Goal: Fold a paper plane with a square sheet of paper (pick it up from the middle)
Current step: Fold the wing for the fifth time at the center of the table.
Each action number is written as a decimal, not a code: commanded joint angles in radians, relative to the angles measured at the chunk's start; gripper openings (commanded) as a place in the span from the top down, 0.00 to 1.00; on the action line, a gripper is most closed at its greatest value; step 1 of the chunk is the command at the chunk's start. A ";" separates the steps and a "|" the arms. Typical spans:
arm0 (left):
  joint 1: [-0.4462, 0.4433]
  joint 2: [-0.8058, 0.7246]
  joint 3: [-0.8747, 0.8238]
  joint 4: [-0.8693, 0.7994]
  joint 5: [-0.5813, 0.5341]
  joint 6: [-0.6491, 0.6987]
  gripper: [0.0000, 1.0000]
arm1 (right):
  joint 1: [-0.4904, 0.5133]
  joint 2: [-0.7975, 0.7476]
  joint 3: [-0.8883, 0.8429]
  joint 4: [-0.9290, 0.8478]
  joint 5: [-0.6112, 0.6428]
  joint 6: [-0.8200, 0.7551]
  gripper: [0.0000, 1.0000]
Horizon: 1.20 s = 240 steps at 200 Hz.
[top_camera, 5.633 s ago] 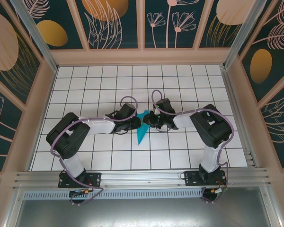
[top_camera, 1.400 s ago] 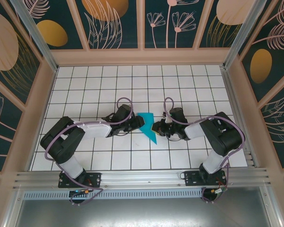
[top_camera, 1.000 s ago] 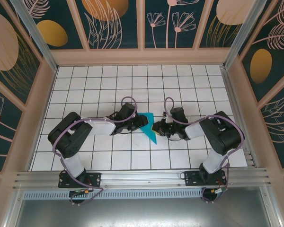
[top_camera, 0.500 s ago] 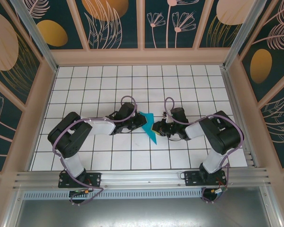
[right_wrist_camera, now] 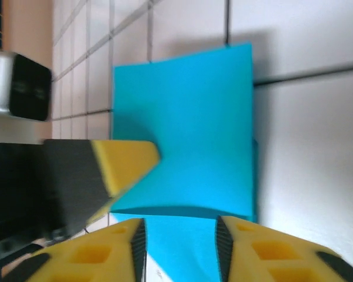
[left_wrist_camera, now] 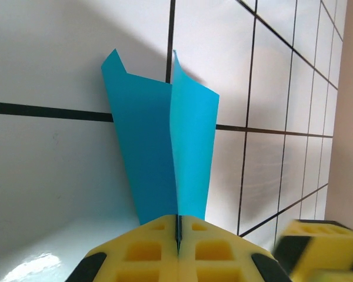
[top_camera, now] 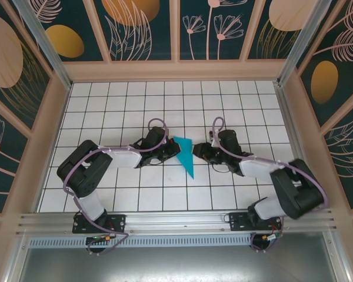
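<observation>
Two hands meet at the slim, pointed teal-blue paper plane (top_camera: 185, 155) on the white tiled desk (top_camera: 135, 106).

From above, your left hand (top_camera: 175, 151) is at the plane's left edge and your right hand (top_camera: 200, 151) is just beside its right edge, so the wide end lies between the two sets of fingertips. The long axis runs from that wide far end towards the arm bases, leaning a little to the right. The sharp tip points past both hands on the near side.

In the left wrist view, your left hand (left_wrist_camera: 178, 236) is pinched tight on the paper plane (left_wrist_camera: 159, 153). The yellow pads (left_wrist_camera: 147, 249) press together with the paper's edge caught in the seam. The centre crease runs straight out ahead of the fingertips, with one flap on each side of it and a small notch at the far edge.

In the right wrist view, your right hand (right_wrist_camera: 180, 247) stands with a moderate gap between its fingers and grips nothing. The paper plane (right_wrist_camera: 188, 123) shows through that gap and spreads out ahead of the fingertips. The yellow tip of your left hand (right_wrist_camera: 126, 161) comes in from the left against the sheet's edge.
</observation>
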 commanded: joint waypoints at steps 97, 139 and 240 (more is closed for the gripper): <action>0.008 -0.009 -0.004 0.042 0.019 -0.029 0.97 | 0.599 0.072 -0.043 0.097 0.915 -0.546 0.51; 0.008 -0.011 -0.009 0.043 0.021 -0.029 0.97 | 0.647 0.210 0.026 0.098 1.089 -0.614 0.55; 0.007 -0.017 -0.010 0.033 0.015 -0.026 0.97 | 0.657 0.265 0.034 0.094 1.106 -0.614 0.78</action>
